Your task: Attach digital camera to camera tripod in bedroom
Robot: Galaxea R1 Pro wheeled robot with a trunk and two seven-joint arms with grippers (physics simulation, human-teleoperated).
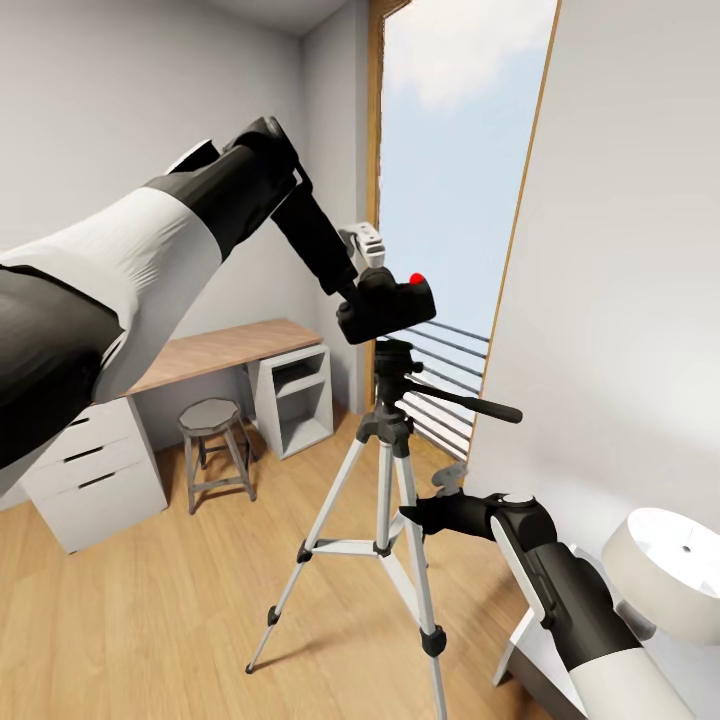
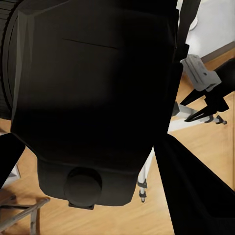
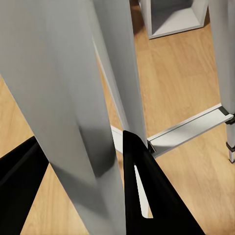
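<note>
— Camera position?
— Digital camera [image 1: 385,305] sits clamped in the left gripper [image 1: 358,290], jaws shut on its body, just above the camera tripod [image 1: 385,480] head.
— Right side?
— Right gripper [image 1: 420,517] straddles a silver tripod leg, jaws closed against it, above the wood floor [image 1: 150,620].

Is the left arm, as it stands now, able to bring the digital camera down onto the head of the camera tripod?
Probably yes. The left gripper holds the digital camera just above the camera tripod, and nothing shows between the camera and the tripod's black head. The right gripper is low, at a tripod leg.
</note>
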